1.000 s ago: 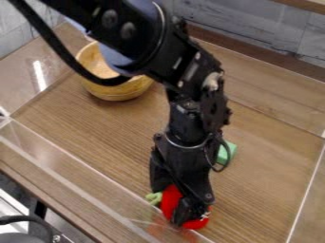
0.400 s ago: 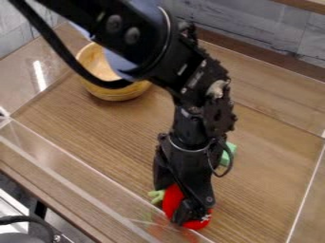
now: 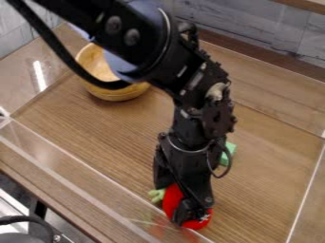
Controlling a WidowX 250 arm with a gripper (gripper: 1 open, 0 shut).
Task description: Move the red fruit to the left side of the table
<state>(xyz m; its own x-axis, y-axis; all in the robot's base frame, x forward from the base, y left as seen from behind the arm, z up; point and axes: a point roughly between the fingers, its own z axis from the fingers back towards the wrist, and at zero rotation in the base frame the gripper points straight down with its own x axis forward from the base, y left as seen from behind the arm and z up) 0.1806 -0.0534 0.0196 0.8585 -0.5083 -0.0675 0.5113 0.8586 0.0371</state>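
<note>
One arm is working here, its black pincer (image 3: 185, 205) pointing straight down over the fruit (image 3: 189, 219) at the near edge of the desk (image 3: 89, 142). The pincer is standing wide, its jaws straddling the red body rather than clamping it; whether the tips are already touching the fruit is too hard to tell, since the black housing is covering most of it. Only the red left side and lower curve and a bit of green leaf at the left are showing.

Almost nothing is changing across the last second: the arm is sitting where it was, the jaws are no tighter, and the fruit is lying in the same spot by the clear front wall (image 3: 76, 176). The only shift is a slight settling of the upper arm links, which looks like fine alignment and not travel. That reads as a pause at the bottom of the approach, just ahead of the squeeze.

For the task this means the move proper is not yet begun. The fruit is sitting on the right-hand part of the desk as the camera shows it, just beside the front wall, with a green block (image 3: 226, 152) peeking out behind the arm and a wooden bowl (image 3: 112, 78) well apart at the far left. The likely next need is closing on the fruit; being round, it could squirt out sideways toward the wall if the jaws are meeting it off centre.
</note>
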